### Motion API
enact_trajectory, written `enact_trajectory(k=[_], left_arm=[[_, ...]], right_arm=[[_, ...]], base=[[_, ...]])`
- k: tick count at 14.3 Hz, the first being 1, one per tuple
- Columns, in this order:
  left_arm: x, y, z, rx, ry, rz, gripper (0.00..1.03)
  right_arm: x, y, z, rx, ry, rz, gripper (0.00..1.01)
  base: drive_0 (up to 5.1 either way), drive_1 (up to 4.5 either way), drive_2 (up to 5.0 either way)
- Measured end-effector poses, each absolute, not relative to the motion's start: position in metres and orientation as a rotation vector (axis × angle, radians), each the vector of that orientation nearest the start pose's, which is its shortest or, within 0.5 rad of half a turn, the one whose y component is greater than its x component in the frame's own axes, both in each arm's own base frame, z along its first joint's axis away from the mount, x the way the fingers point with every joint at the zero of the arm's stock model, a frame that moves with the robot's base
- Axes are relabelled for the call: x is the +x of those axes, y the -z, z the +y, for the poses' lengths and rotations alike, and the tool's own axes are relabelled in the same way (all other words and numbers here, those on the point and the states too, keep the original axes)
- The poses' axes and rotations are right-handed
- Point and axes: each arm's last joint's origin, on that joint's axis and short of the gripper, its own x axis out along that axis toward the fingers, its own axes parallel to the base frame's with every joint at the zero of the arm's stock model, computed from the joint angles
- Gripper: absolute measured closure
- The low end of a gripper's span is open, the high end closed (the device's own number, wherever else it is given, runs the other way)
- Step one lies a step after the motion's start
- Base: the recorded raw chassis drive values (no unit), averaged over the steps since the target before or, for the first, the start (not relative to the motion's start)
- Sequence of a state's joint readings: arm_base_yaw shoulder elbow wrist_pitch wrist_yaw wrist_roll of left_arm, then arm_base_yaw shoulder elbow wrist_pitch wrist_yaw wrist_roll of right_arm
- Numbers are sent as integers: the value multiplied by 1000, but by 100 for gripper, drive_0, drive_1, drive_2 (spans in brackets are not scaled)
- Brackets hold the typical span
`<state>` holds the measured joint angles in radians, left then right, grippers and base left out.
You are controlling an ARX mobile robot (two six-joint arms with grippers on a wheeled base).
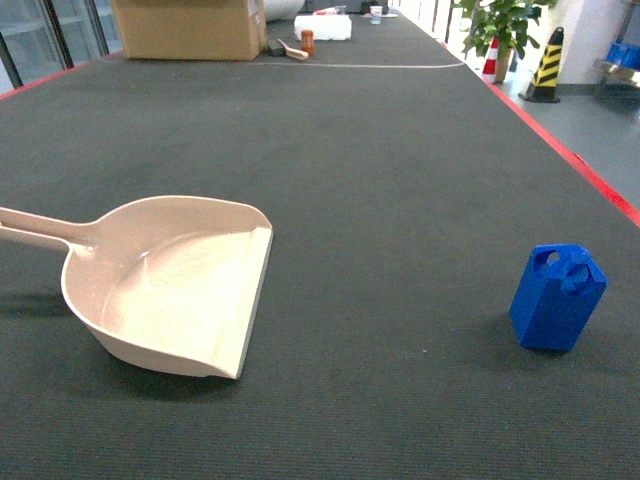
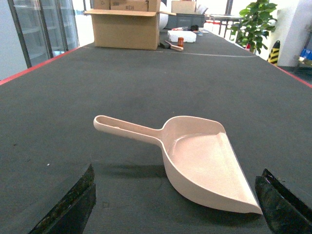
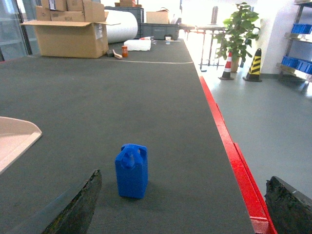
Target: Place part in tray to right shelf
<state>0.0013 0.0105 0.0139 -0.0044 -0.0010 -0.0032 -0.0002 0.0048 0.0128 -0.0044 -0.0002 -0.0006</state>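
One small bright blue part (image 1: 557, 297) with a peaked, hole-pierced top stands upright on the dark table (image 1: 380, 160), right of the beige tray (image 1: 175, 285), well apart; both grippers' jaws spread wide, holding and touching nothing

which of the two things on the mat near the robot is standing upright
The blue part stands upright on its base, peaked top up, at the right. The beige tray lies flat, its handle pointing left.
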Motion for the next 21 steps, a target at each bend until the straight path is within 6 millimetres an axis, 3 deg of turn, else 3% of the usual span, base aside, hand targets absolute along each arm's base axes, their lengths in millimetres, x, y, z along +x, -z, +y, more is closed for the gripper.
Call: enact_trajectory(k=[21], left_arm=[[98, -167, 0, -3, -2, 1, 5]], right_arm=[[97, -167, 0, 0, 0, -4, 3]], base=[[0, 0, 0]])
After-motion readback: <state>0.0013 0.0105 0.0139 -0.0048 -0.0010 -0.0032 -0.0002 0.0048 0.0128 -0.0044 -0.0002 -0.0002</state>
